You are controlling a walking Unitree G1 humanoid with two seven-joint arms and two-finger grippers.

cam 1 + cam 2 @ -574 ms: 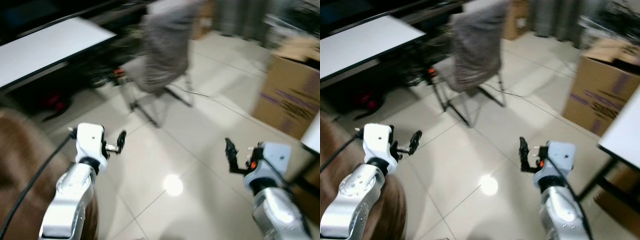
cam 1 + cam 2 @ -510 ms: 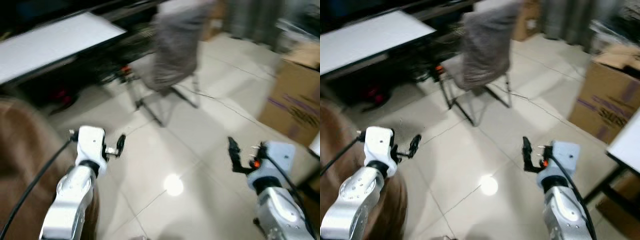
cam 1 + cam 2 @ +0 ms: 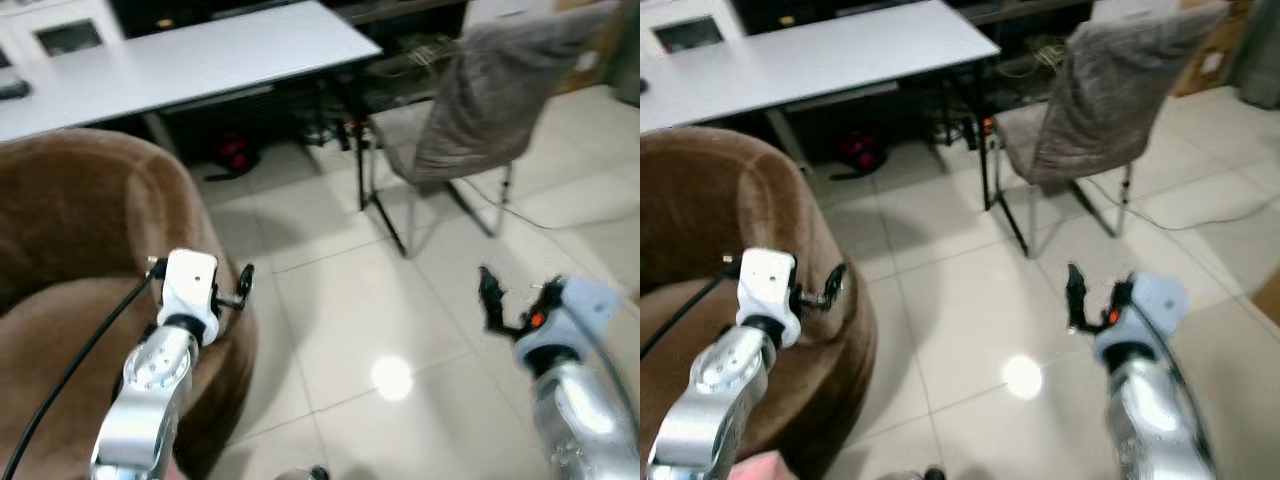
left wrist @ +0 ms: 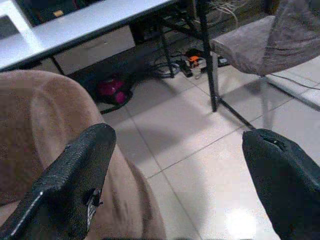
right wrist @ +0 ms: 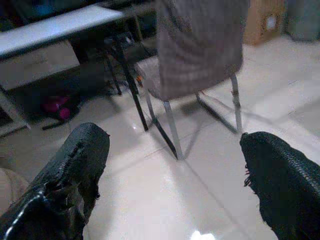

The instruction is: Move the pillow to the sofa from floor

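Note:
A brown plush sofa (image 3: 80, 230) fills the left side, its rounded arm reaching toward the tiled floor. My left gripper (image 3: 244, 283) hovers at the edge of that sofa arm, open and holding nothing; in the left wrist view its fingers (image 4: 75, 180) stand wide apart over sofa and floor. My right gripper (image 3: 490, 300) is raised over bare tiles at the right, open and empty, with its fingers (image 5: 70, 170) spread in the right wrist view. A pale pink patch (image 3: 745, 466) sits at the bottom edge; I cannot tell what it is.
A white desk (image 3: 200, 50) runs along the back, with cables and a red object (image 3: 232, 155) beneath it. A grey fabric chair (image 3: 490, 100) on thin metal legs stands at the back right. Glossy tiles (image 3: 340, 300) with a light glare lie between sofa and chair.
The camera has swung left: the sofa now takes up much more of the left side and the cardboard box has left the picture. Both grippers keep the same open pose.

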